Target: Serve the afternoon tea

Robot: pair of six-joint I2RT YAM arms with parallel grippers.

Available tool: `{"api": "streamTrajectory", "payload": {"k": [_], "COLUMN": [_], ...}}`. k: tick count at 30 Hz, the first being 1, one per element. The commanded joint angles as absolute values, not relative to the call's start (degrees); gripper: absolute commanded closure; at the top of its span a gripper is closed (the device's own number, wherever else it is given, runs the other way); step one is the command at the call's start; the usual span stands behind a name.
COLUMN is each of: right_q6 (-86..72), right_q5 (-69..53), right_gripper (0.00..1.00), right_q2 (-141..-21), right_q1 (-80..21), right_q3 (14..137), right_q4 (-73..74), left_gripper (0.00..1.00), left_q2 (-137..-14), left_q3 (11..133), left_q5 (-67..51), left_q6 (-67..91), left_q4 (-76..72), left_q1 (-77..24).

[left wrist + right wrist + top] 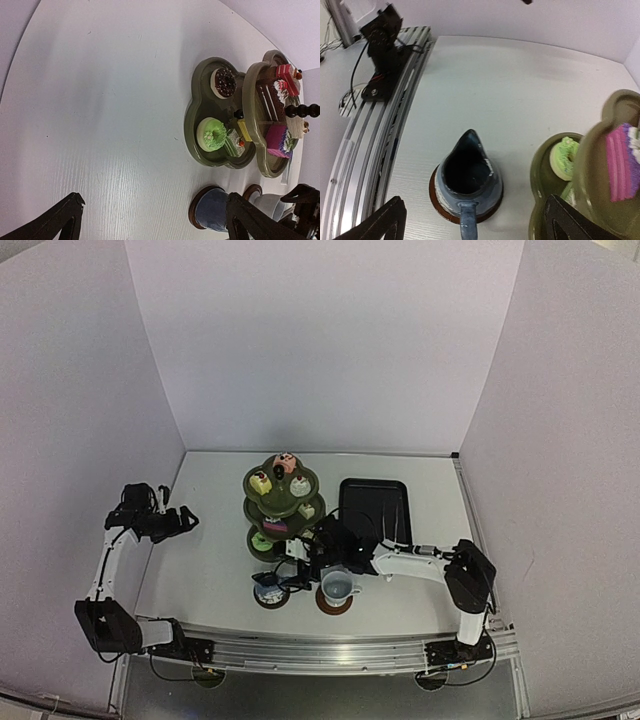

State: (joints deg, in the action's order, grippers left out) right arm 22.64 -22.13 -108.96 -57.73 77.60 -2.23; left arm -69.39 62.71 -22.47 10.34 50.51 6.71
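Small blue-and-white ceramic pot [467,177] upright on round brown coaster [434,194] near counter's [210,560] front edge, likely placed for serving. Right claw [475,222] spread over it, gripping nothing. Left claw [186,521] spread, parked by left edge, clear of dark green three-tier stand [282,502].

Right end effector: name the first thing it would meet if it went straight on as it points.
The blue-and-white pot on its brown coaster. It stands just ahead, centred between the open fingers of the right end effector. How near it is remains unclear.
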Motion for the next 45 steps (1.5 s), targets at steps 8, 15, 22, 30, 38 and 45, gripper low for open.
{"api": "streamTrajectory", "payload": {"k": [8, 15, 22, 30, 38, 45], "right_q6": [-8.1, -14.5, -9.6, -9.2, -10.7, -10.7], "right_q5": [10.0, 17.8, 17.7, 20.1, 20.9, 19.7], "right_gripper": [0.05, 0.03, 0.02, 0.02, 0.02, 0.02], "right_q2": [-84.9, -66.1, -48.5, -29.0, -11.3, -15.6], "right_q1": [-43.1, -26.6, -18.5, -18.2, -18.3, -18.3], "right_q3": [60.1, 45.4, 32.6, 19.8, 13.9, 15.3], "right_q4": [-1.7, 8.3, 8.6, 6.4, 10.1, 10.7], "left_gripper": [0.0, 0.0, 0.0, 0.0, 0.0, 0.0], "left_q2": [-58.6, -51.5, -46.6, -43.3, -42.4, -41.5], "left_q3": [56.2, 49.3, 41.0, 36.2, 34.8, 33.5], "left_q5": [-11.5, -5.5, -0.6, -2.4, -5.3, -3.9], "left_q6": [8.3, 12.0, 9.4, 10.5, 10.3, 11.4], "left_q4": [43.1, 36.1, 27.9, 26.6, 25.6, 24.9], "left_q1": [7.6, 7.6, 7.8, 9.1, 10.1, 10.6]}}
